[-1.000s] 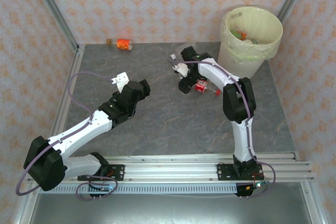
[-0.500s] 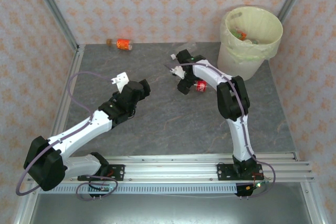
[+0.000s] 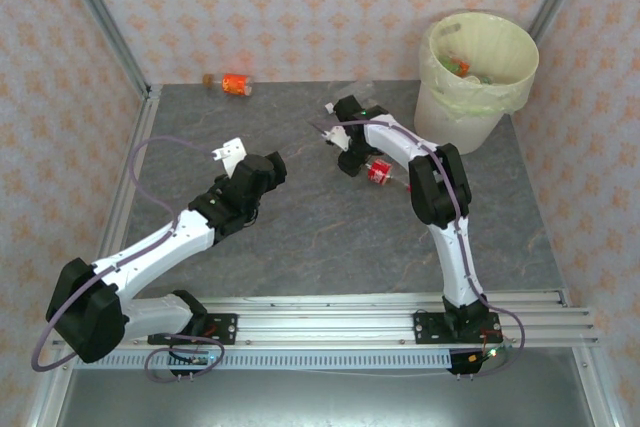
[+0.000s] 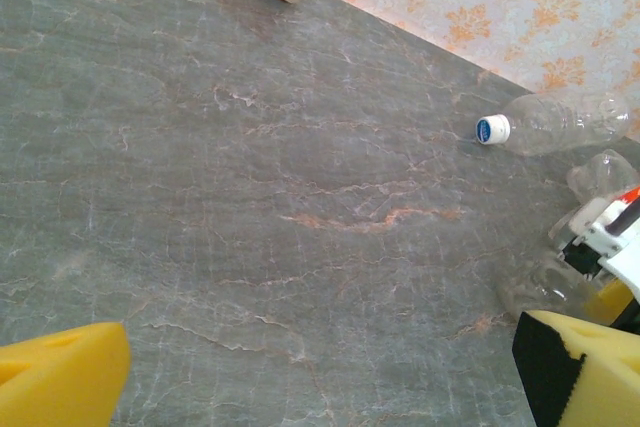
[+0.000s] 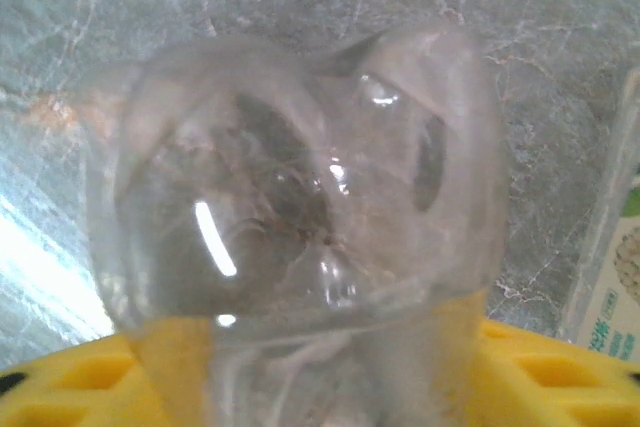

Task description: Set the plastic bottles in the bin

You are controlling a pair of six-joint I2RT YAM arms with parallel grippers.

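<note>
My right gripper [image 3: 354, 159] is closing on a clear plastic bottle [image 5: 300, 177]; its rounded bottom bulges out between the yellow pads [image 5: 70, 387]. From above this bottle shows a red label [image 3: 378, 170], low over the table's middle. My left gripper [image 3: 270, 169] is open over bare table, with nothing between its yellow pads [image 4: 60, 377]. An orange-labelled bottle [image 3: 236, 84] lies by the back wall. In the left wrist view a clear bottle with a blue cap [image 4: 555, 125] lies near the wall. The cream bin [image 3: 478, 97] stands at the back right with bottles inside.
A white and green label [image 5: 612, 277] of another item shows at the right edge of the right wrist view. The grey marbled table [image 3: 320, 237] is enclosed by patterned walls. A metal rail [image 3: 330, 312] runs along the near edge.
The right arm's elbow has swung left, and its gripper has shifted slightly left with the red-labelled bottle. The left arm has not moved.
</note>
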